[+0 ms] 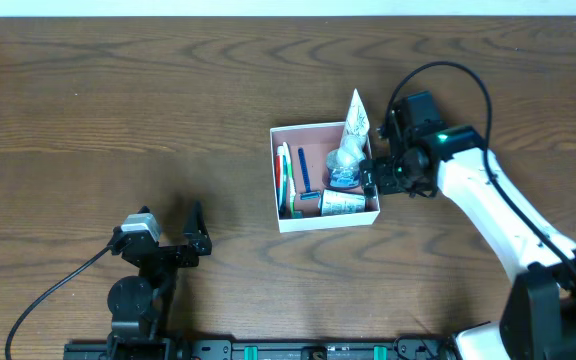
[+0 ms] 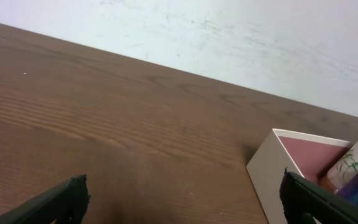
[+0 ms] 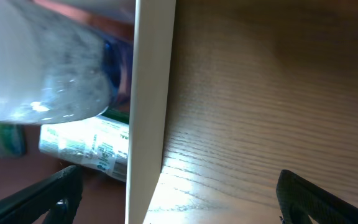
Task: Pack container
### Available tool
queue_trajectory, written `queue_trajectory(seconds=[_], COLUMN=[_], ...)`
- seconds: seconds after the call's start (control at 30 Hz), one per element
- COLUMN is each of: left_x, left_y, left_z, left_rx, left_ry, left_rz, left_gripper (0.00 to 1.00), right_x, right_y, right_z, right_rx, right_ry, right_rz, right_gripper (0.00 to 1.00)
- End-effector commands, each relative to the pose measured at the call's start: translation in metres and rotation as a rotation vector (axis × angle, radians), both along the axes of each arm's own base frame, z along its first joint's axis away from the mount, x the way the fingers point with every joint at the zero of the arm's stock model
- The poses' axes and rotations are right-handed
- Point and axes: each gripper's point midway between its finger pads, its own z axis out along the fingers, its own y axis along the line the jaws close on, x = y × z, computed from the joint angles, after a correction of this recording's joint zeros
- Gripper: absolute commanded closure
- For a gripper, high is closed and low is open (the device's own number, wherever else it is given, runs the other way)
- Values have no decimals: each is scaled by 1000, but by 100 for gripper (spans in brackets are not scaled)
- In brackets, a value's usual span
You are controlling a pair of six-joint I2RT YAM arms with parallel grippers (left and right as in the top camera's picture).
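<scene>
The container (image 1: 277, 180) is a square white box with a pinkish inside at the table's middle. It holds a toothbrush (image 1: 285, 175), a blue razor (image 1: 305, 172), a white tube (image 1: 342, 204), an upright tube (image 1: 355, 115) and a clear bottle (image 1: 346, 160). My right gripper (image 1: 370, 180) is open and empty, straddling the container's right wall (image 3: 148, 112), one finger inside, one outside. The clear bottle (image 3: 36, 68) and white tube (image 3: 86, 149) show beside it. My left gripper (image 1: 196, 235) is open and empty, raised at the front left; the container corner (image 2: 272, 165) shows at its right.
Bare brown wood table (image 1: 118, 110) lies all round the container. A pale wall (image 2: 260, 37) stands behind the far table edge. The arm bases and cables sit at the front edge (image 1: 268, 350).
</scene>
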Motion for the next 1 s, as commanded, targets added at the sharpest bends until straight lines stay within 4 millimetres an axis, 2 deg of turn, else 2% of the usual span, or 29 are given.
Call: queue_trajectory(seconds=[0.0,0.23,0.43,0.97], left_x=[0,0,0,0], left_y=[-1,-1,-1,-1], left_z=[-16,-16,-16,-16], left_rx=[19,19,19,19], left_ry=[31,31,31,31], left_rz=[-8,-8,-8,-8], left_gripper=[2,2,2,2], right_x=[2,3,0,-3], right_y=[2,-9,-28,-50], right_z=[-5,-7,-8,-9], right_rx=[-15,-73,-158,-212], right_ry=[10,5,12,36], right_rz=[-11,-42,-84,-180], right_gripper=[1,1,1,1])
